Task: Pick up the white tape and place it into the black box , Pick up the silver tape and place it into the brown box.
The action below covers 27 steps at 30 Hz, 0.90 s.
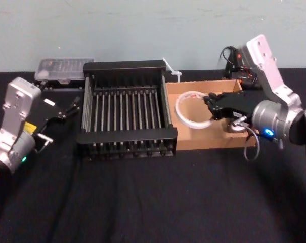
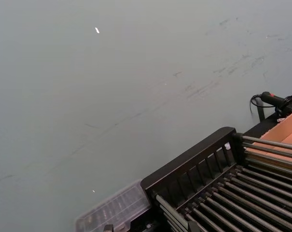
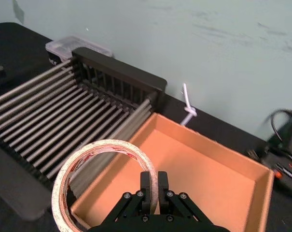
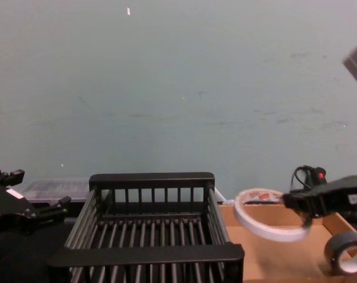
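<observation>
Two tape rolls, two boxes and two grippers are on view. The right gripper (image 1: 209, 108) is clenched on the wall of the white tape (image 3: 107, 144), one finger inside the ring and one outside. It holds the ring tilted in the air over the brown box (image 1: 213, 139), above the half of that tray nearest the black box (image 1: 126, 135). Red print runs round the inside of the white ring's core, too small to read.

The brown box sits flush against the black box's right side. The silver tape (image 4: 346, 250) stands on edge inside it, at the end farthest from the black box, with its pale core facing the robot. The black box's barred bottom is bare.

The left gripper (image 1: 66, 109) hangs just beside the black box's left wall with its fingers spread, grasping nothing.

One clear plastic case (image 1: 61, 68) lies behind the black box's rear left corner. One white zip tie (image 1: 172, 71) lies behind its rear right corner.
</observation>
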Tool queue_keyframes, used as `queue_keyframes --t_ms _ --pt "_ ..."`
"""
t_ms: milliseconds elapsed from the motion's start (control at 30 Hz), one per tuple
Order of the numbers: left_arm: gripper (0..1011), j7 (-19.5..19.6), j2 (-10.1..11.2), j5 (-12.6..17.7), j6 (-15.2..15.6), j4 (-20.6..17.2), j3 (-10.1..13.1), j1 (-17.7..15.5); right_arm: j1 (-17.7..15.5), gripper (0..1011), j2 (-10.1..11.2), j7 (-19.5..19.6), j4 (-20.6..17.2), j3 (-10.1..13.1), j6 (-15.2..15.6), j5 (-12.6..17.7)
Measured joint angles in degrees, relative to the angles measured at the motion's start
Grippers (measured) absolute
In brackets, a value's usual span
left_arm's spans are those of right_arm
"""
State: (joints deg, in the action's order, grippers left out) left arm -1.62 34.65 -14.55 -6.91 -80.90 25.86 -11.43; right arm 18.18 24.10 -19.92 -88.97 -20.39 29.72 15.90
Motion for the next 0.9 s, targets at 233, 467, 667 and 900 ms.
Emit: queue_keyframes --t_ms 233,467,667,900 --pt "1001 0.0 0.0 0.0 0.0 0.0 0.0 0.0 3.4 99 -2.5 -0.9 2.4 -2.1 0.1 -0.5" --pt "1001 0.0 0.0 0.0 0.0 0.0 0.0 0.0 6.5 99 -4.9 -1.7 4.5 -4.5 -0.5 -1.1" --pt "1002 0.0 0.0 0.0 0.0 0.0 0.0 0.0 8.5 99 -6.6 -2.0 6.2 -6.1 -1.4 -1.8" --pt "1001 0.0 0.0 0.0 0.0 0.0 0.0 0.0 10.1 99 -8.5 -1.5 8.6 -7.1 -2.1 -2.8"
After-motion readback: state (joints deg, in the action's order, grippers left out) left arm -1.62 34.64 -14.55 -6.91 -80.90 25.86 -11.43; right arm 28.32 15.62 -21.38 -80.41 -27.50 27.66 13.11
